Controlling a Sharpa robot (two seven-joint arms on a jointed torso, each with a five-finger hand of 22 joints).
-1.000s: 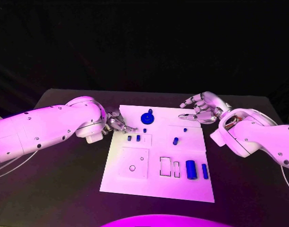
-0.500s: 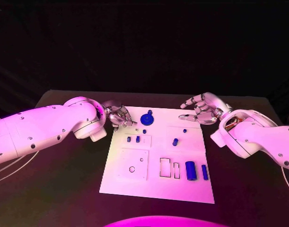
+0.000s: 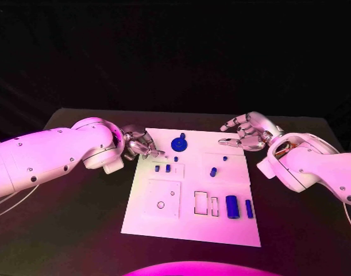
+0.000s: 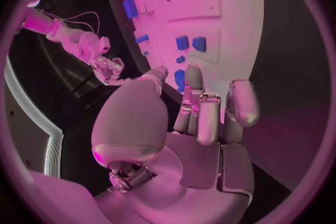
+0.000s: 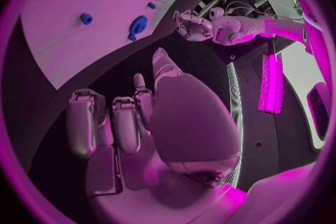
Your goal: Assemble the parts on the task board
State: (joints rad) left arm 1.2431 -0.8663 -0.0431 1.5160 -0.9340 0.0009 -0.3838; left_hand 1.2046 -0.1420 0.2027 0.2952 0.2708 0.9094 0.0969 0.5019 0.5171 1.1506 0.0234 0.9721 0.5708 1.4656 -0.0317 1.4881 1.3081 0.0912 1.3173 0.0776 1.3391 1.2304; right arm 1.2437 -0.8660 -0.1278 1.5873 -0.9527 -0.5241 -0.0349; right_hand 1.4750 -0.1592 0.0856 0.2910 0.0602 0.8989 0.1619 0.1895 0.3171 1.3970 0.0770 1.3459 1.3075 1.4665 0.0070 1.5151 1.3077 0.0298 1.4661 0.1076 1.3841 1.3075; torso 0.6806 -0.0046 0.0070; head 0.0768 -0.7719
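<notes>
The white rectangular task board [image 3: 193, 190] lies flat in the middle of the black table [image 3: 76, 213], small blue plastic parts scattered over it. At its near-left corner of the far edge the silver left hand [image 3: 141, 144] hovers with fingers curled in, holding nothing I can make out. Just beside it sits the round blue gear-like part [image 3: 178, 143], then two short blue pegs [image 3: 162, 168], a small blue peg [image 3: 213, 171], and two blue cylinders [image 3: 239, 207] — all likely light, stiff and slick, best pinched by their sides. The silver right hand [image 3: 246, 133] hangs over the far-right corner, fingers curled in — empty.
</notes>
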